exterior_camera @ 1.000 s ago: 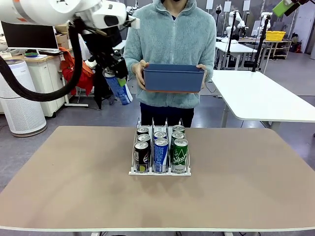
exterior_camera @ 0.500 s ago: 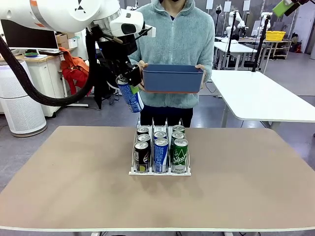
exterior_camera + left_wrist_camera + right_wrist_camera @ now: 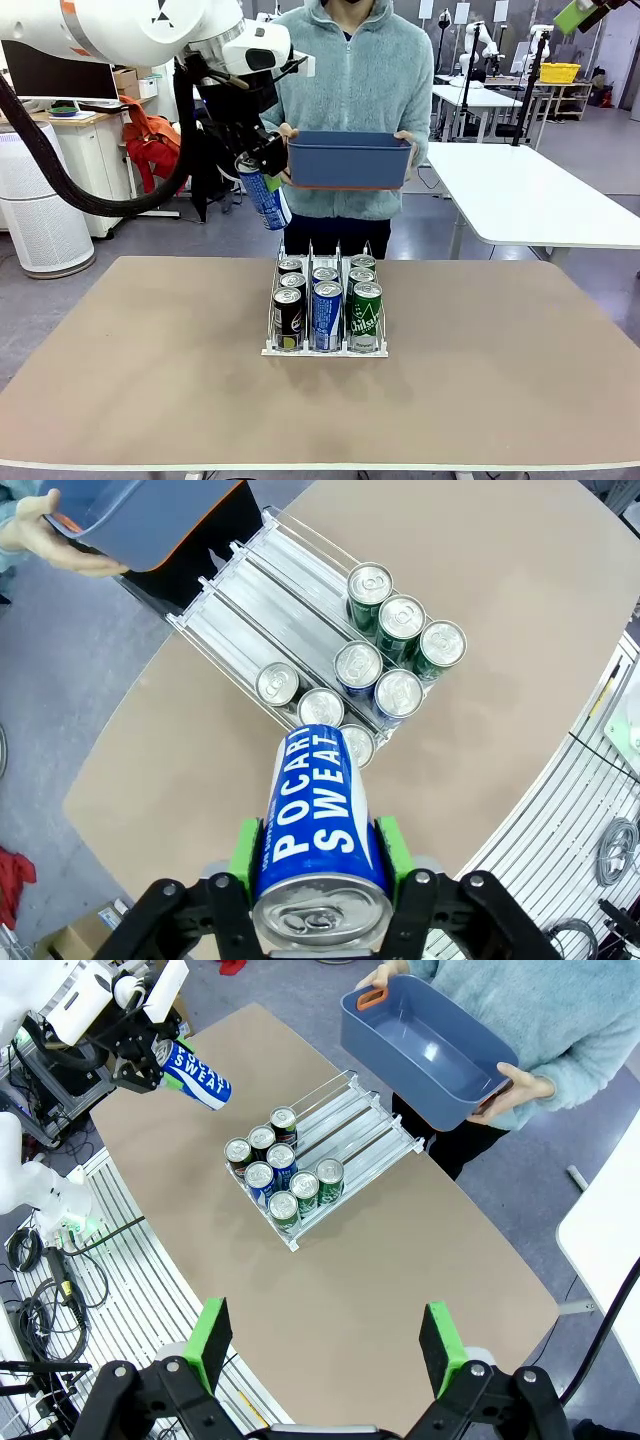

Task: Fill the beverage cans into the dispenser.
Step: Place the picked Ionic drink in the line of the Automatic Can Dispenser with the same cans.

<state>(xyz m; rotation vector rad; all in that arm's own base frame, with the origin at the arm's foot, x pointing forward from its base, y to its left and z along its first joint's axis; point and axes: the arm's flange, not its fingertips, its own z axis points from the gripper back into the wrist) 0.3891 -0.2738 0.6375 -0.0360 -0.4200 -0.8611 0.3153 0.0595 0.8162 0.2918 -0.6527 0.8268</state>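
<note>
My left gripper (image 3: pixel 258 165) is shut on a blue beverage can (image 3: pixel 266 201) with white lettering, held tilted in the air above the table's far edge, just left of the dispenser's back end. In the left wrist view the can (image 3: pixel 315 815) sits between my green pads (image 3: pixel 243 848). The dispenser (image 3: pixel 325 350) stands mid-table with several cans at the front of its three lanes: black (image 3: pixel 288 315), blue (image 3: pixel 327 312) and green (image 3: pixel 366 315). The rear of the lanes (image 3: pixel 262 608) is bare. My right gripper (image 3: pixel 326 1345) is open, high above the table, holding nothing.
A person at the far side holds an empty blue tub (image 3: pixel 350 160) in both hands, just right of my held can. The brown table (image 3: pixel 150 370) is bare on both sides of the dispenser. A white table (image 3: pixel 540 200) stands at the back right.
Over the last second my left gripper has carried the blue can to the right, towards the tub and the dispenser's back. In the last half second it has hardly moved.
</note>
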